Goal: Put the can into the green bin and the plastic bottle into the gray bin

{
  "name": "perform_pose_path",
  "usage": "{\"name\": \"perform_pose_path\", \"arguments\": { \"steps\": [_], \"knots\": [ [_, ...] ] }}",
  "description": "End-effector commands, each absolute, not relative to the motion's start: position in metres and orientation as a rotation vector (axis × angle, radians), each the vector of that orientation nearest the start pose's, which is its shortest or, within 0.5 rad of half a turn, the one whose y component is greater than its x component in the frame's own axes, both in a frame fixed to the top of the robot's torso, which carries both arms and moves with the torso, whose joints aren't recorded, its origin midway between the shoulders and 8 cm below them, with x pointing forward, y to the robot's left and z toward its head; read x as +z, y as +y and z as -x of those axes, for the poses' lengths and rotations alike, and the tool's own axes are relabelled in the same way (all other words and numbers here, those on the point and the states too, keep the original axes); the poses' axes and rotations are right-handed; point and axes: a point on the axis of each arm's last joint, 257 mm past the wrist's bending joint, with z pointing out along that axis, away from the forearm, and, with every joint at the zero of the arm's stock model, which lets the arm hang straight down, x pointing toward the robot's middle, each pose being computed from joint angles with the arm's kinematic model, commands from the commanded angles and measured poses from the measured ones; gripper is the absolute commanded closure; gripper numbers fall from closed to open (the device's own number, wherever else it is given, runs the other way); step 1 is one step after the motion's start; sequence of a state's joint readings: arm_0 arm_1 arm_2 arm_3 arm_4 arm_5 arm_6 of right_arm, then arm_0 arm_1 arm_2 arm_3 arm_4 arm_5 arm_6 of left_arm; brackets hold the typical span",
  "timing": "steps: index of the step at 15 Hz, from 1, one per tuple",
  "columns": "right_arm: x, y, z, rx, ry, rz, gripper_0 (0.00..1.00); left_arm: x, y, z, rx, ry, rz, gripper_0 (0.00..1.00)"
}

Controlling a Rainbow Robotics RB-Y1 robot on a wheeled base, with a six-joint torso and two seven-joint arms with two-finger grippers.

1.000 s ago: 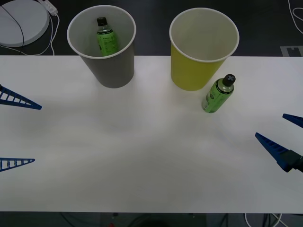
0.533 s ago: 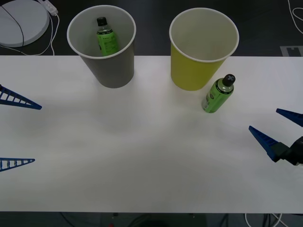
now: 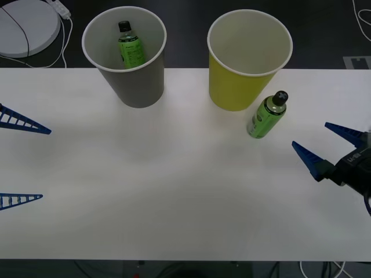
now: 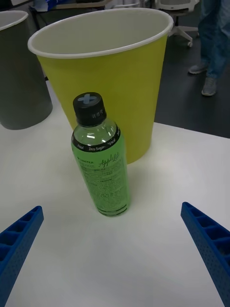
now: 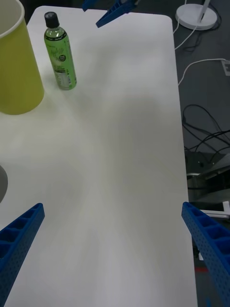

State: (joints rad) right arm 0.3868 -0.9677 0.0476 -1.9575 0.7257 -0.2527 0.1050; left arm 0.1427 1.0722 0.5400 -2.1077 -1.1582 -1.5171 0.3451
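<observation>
White table (image 3: 174, 191) w/ dark floor behind it. Plastic bottle (image 3: 266, 115) stands upright on the tabletop, black cap w/ pale cross, just beside the green bin (image 3: 249, 58), at about 5 o'clock from it in the front view; touching or a hair apart, can't tell. Green bin upright, inside looks bare. Gray bin (image 3: 128, 55) upright at 9 o'clock from the green one, well apart from it, w/ a second green bottle (image 3: 130, 45) w/ plain black cap inside. Right gripper (image 3: 322, 145) sits at approx 4 o'clock from the plastic bottle, near it but not touching, fingers spread wide, nothing between them; its wrist view has the bottle (image 4: 99, 156) centred between the two blue tips. Left gripper (image 3: 29, 165) at the table's 9 o'clock edge, spread wide too, holding nothing, well apart from both bins.
</observation>
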Motion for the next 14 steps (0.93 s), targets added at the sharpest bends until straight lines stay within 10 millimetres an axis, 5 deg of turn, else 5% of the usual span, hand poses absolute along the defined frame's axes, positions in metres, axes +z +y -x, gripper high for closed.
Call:
{"name": "perform_pose_path", "arguments": {
  "steps": [1,14],
  "knots": [
    [-0.184,-0.298,-0.43,0.245,1.673,0.501,0.0,-0.072,0.261,-0.295,-0.392,1.544,-1.672,0.0],
    [-0.194,-0.266,-0.473,0.222,1.641,0.534,0.0,-0.072,0.261,-0.295,-0.392,1.544,-1.672,0.0]
  ]
}}
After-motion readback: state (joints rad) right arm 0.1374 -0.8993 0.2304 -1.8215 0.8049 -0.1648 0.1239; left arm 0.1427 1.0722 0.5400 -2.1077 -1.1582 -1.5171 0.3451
